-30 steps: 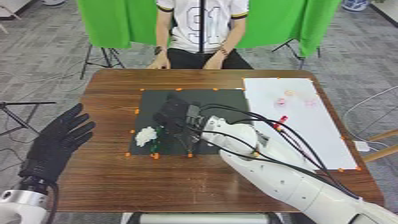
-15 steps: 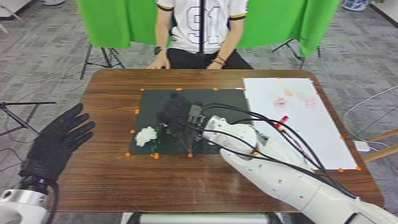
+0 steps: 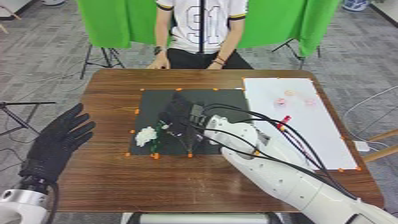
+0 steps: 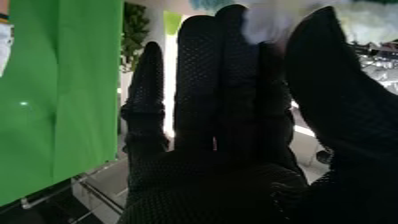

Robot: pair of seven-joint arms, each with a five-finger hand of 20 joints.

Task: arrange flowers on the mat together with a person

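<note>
In the head view my right hand (image 3: 180, 111) is over the dark mat (image 3: 213, 97), hiding part of it. On the mat's left part lies a white flower (image 3: 146, 136) with a green stem. A small pale thing (image 3: 174, 134) shows just below the hand; whether they touch, I cannot tell. From the right wrist, my hand (image 4: 218, 165) is closed, thumb close to the index finger, with a blurred pale flower (image 4: 265, 21) near the fingertips. My left hand (image 3: 62, 135) is open beside the table's left edge.
A white sheet (image 3: 284, 90) on the right bears faint pink blossoms (image 3: 281, 101) and a red item (image 3: 286, 119). My right forearm and its black cables cross the sheet's lower left and the mat's right part. A person sits at the far edge, hands off the mat.
My right hand has shifted slightly to the right over the mat, and the small pale thing below it shows more plainly. The left hand has kept still.
</note>
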